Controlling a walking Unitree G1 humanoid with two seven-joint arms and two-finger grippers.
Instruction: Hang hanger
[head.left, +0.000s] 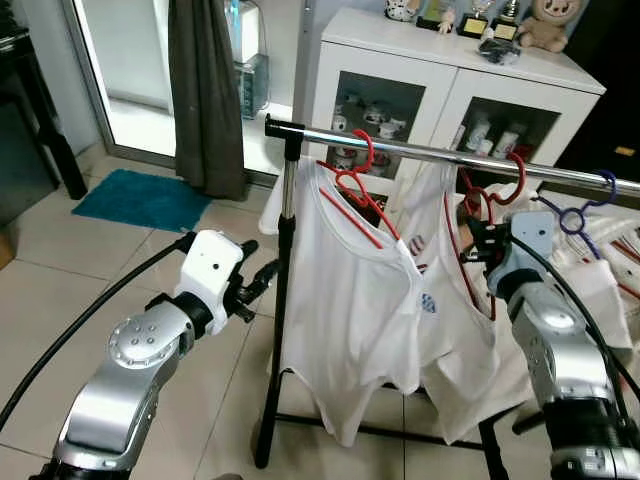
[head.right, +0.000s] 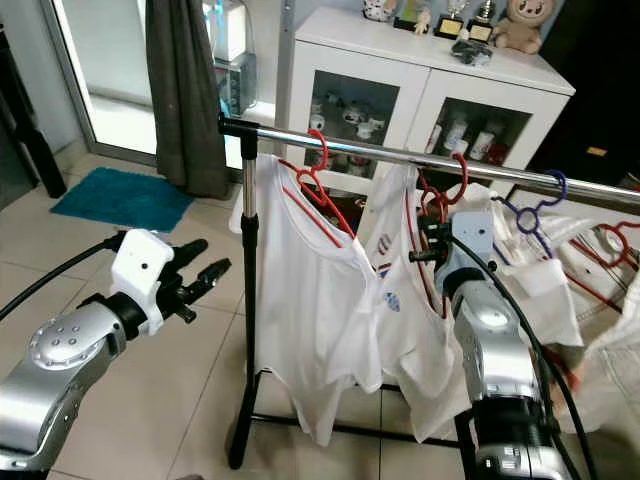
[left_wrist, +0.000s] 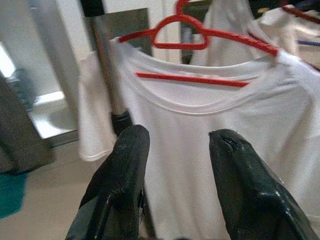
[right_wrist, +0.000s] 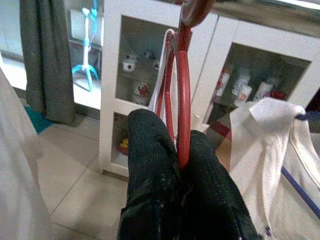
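Red plastic hanger (right_wrist: 183, 95) with white shirt (head.right: 425, 330): hook over shiny metal rail (head.left: 440, 152), neck pinched in my right pincer (right_wrist: 177, 165). Left pincer (left_wrist: 177, 175) spread, empty, near other white shirt (head.left: 350, 320). I worry: let go crooked, hook slips off, shirt drops.

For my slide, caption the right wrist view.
Right gripper shut on a red hanger carrying a white shirt, before a white glass-door cabinet.

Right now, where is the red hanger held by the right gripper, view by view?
Left eye: hanger right of centre, hooked on the rail, right gripper shut on it.
Right eye: right of centre again.
Left wrist: unsure; a red sliver beyond the front shirt may be it.
Right wrist: clamped between the fingers.
Landmark: white cabinet.
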